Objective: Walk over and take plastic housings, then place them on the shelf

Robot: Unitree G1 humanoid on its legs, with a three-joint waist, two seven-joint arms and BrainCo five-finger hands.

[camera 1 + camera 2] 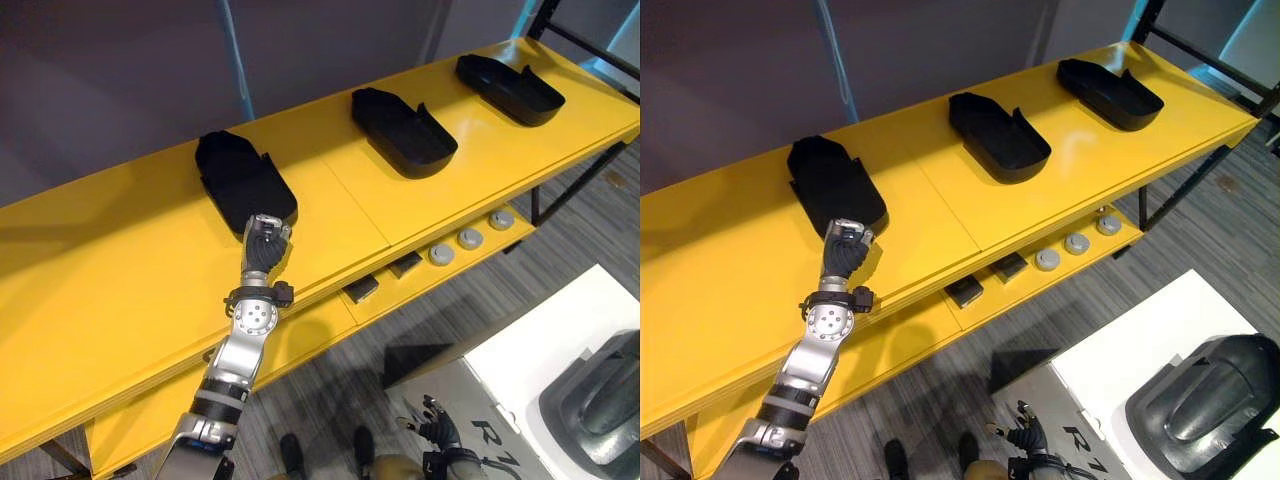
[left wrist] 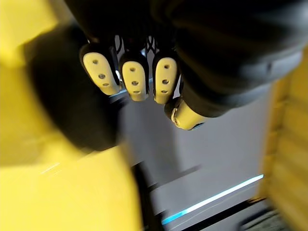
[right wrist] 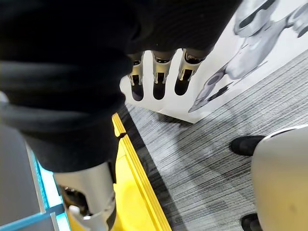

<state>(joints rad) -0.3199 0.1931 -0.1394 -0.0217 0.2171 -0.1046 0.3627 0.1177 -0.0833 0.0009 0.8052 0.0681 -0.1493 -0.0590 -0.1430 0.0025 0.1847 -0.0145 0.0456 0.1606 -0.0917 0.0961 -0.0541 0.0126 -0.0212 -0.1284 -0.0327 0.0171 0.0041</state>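
Three black plastic housings lie along the yellow shelf (image 1: 120, 290): the left housing (image 1: 243, 178), the middle housing (image 1: 403, 131) and the right housing (image 1: 508, 87). My left hand (image 1: 264, 245) is over the shelf at the near end of the left housing. In its wrist view its fingers (image 2: 136, 79) are curled, with nothing between them and the dark housing (image 2: 72, 96) beside them. My right hand (image 1: 1025, 437) hangs low over the floor, its fingers (image 3: 159, 72) straight and holding nothing.
Another dark housing (image 1: 1202, 400) rests on a white table (image 1: 1120, 360) at the lower right. The shelf's lower level carries three grey round parts (image 1: 468, 238) and two small black blocks (image 1: 361, 289). A grey carpet (image 1: 470, 300) lies between shelf and table.
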